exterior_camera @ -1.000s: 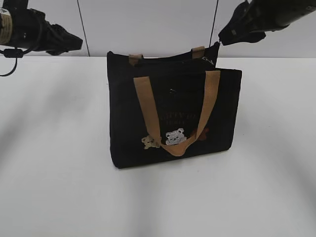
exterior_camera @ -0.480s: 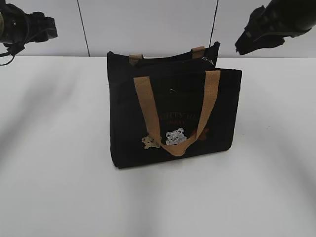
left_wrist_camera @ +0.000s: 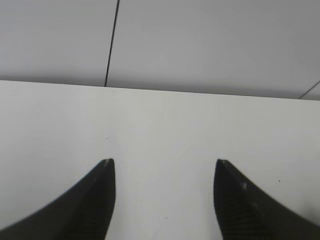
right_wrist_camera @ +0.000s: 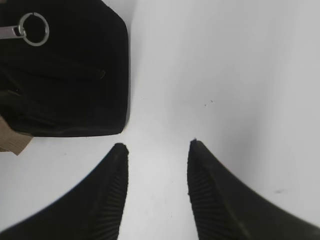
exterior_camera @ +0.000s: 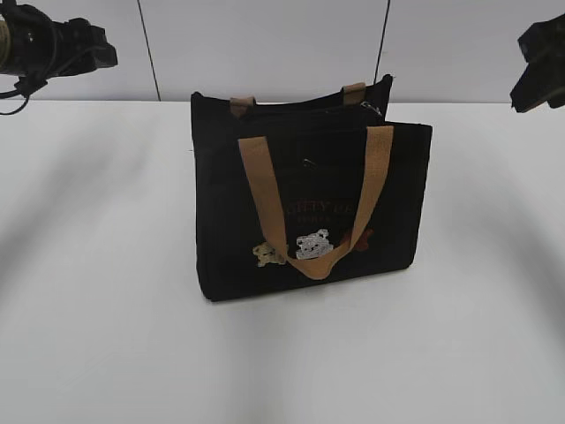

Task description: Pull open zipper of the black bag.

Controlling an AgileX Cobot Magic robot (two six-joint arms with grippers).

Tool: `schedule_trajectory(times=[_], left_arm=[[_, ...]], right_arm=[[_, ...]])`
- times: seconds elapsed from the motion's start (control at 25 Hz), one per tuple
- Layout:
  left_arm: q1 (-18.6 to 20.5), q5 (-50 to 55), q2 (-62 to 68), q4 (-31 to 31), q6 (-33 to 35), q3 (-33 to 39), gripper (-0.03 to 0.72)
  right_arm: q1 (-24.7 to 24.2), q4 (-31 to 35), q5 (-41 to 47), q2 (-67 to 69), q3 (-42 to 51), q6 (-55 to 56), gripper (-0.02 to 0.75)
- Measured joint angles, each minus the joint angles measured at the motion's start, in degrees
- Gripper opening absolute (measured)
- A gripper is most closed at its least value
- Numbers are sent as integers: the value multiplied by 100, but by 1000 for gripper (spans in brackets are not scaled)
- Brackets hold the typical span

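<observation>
The black bag (exterior_camera: 309, 203) stood upright mid-tabletop (exterior_camera: 106, 336), tan handles draped over its front beside small bear patches; its lettering was too faint to read. The zipper (right_wrist_camera: 32, 29) showed a silvery ring pull in the right wrist view. Both claws, left (left_wrist_camera: 162, 167) and right (right_wrist_camera: 157, 149), stood apart and empty, cut off at the exterior frame's edges. Pale wall panels stood behind.

Lab-like test bench: bare white table (exterior_camera: 106, 336), plain grey panelled wall (exterior_camera: 265, 44)
</observation>
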Motion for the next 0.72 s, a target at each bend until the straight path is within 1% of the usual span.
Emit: schedule_trajectory(times=[0.16, 0.36, 0.52, 0.56, 0.72], left_arm=[[0, -160, -21, 0, 0, 0, 466], [0, -265, -21, 6, -10, 0, 468], [0, -300, -21, 6, -14, 0, 468], [0, -334, -21, 6, -14, 0, 468], [0, -415, -21, 6, -14, 0, 468]], right_arm=[[-314, 12, 266, 0, 0, 163, 305], [-977, -1, 600, 0, 0, 195, 305], [-1096, -4, 980, -65, 73, -1, 305], [-1096, 3, 977, -151, 186, -6, 305], [-1096, 39, 640, -1076, 1264, -39, 305]])
